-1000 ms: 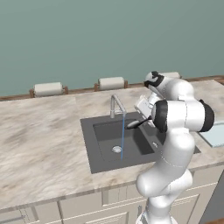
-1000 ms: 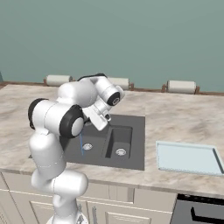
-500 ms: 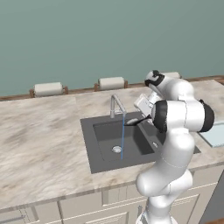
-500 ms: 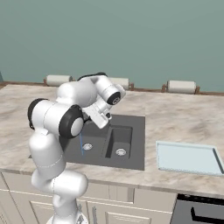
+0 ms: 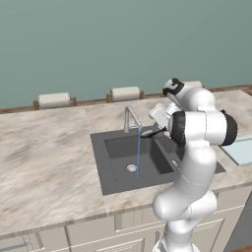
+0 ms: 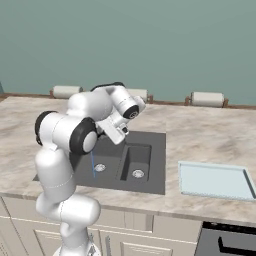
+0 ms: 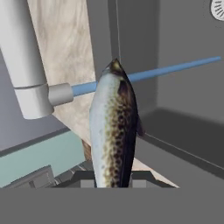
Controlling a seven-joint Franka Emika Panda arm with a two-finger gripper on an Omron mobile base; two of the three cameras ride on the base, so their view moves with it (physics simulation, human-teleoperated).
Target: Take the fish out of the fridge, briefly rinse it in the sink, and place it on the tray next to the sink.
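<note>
No brand, label or readable writing appears on anything in these views. In the hand view, going from left to right, the pale faucet point(image 7: 24, 65) sits at the left with a thin blue stream of water point(image 7: 175, 68) running from its spout across to the right, and the fish point(image 7: 114, 127) rises up the middle of the picture from between the jaws at the bottom edge. The jaws are closed nearly all the way on the fish's rear end, so it is pinched there and the rest of the body juts straight out ahead of the gripper point(image 7: 113, 183). Its long axis runs along the gripper's own line of sight, pointed end away from the hand, and that tip meets the stream just beside the spout. The body is silvery on one flank and dark and speckled on the other. Behind it lie the dark grey walls and floor of the sink point(image 7: 183, 113), with a round drain point(image 7: 217, 8) in the far corner. In the left base view the faucet point(image 5: 131, 118) stands at the back rim of the sink point(image 5: 115, 157) in the marbled surface point(image 5: 44, 157), the stream falling into the left basin, and the arm bends over the basin from the right. In the right base view the tray point(image 6: 215, 180) lies on the surface to the right of the sink point(image 6: 145, 165), well apart from the gripper point(image 6: 121, 131).
</note>
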